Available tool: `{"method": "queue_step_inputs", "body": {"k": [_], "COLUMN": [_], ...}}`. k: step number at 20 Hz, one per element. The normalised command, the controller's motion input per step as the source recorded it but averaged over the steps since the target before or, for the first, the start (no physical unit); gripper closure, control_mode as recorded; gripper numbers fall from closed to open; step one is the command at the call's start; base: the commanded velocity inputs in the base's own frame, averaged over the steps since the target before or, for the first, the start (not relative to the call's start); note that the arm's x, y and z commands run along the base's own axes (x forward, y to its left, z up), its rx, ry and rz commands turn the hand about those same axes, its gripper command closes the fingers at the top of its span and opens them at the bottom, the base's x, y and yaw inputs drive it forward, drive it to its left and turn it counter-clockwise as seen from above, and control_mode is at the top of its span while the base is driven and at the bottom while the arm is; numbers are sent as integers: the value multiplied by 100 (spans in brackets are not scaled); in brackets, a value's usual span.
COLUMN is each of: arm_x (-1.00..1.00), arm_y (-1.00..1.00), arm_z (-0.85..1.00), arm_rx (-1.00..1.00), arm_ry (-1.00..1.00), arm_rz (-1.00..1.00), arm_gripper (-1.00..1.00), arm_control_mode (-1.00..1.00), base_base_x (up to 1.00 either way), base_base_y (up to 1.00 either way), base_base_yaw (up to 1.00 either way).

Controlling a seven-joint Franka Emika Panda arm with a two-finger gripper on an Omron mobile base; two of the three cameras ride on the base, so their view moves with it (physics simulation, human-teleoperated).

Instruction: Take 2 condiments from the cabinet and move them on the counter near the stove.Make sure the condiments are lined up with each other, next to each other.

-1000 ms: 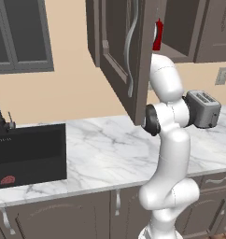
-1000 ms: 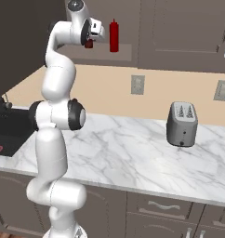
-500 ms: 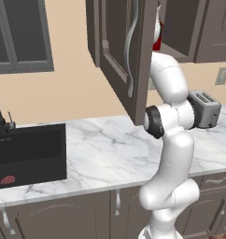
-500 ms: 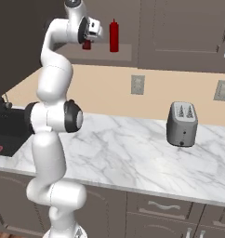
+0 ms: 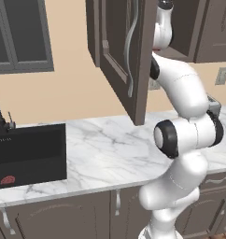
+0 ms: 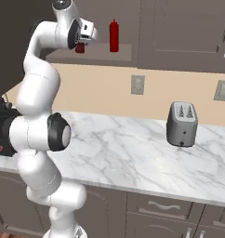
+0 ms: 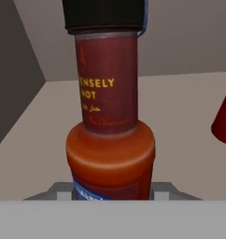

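Note:
Close before the hand camera stands the reddish-brown sauce bottle (image 7: 110,140) with its dark cap, on the cabinet shelf (image 7: 180,93). My gripper (image 7: 112,193) is shut on its lower body, a grey finger on each side. In the right base view the gripper (image 6: 89,33) reaches into the open cabinet (image 6: 105,53), and the sauce bottle (image 6: 80,48) peeks out just under the hand. The slim red squeeze bottle (image 6: 114,36) stands upright on the same shelf to the right, apart from the hand; its edge (image 7: 224,116) shows beside the sauce bottle. The stove is out of view.
The open cabinet door (image 5: 129,56) with its curved silver handle hangs beside my upper arm. Below runs the white marble counter (image 6: 133,153). A grey toaster (image 6: 181,124) stands at its right, and a black sink (image 5: 28,151) with a faucet (image 5: 0,116) lies at its left.
The arm's elbow has swung while the hand stays at the shelf. In the left base view the arm now covers the red squeeze bottle.

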Motion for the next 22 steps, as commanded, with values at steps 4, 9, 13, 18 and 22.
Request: {"method": "queue_step_inputs", "body": {"k": [4, 9, 13, 18, 22], "arm_x": [-97, -99, -100, -100, -95], "arm_y": [0, 0, 0, 0, 0], "arm_z": [0, 0, 0, 0, -3], "arm_rx": [0, 2, 4, 4, 1], "arm_ry": [-15, -5, 0, 0, 0], "arm_rz": [0, 0, 0, 0, 0], "arm_gripper": [100, 100, 100, 100, 100], "arm_control_mode": [-100, -100, -100, -100, -100], "base_base_x": [0, 0, 0, 0, 0], "base_base_y": [0, 0, 0, 0, 0], "base_base_yaw": [0, 0, 0, 0, 0]}}
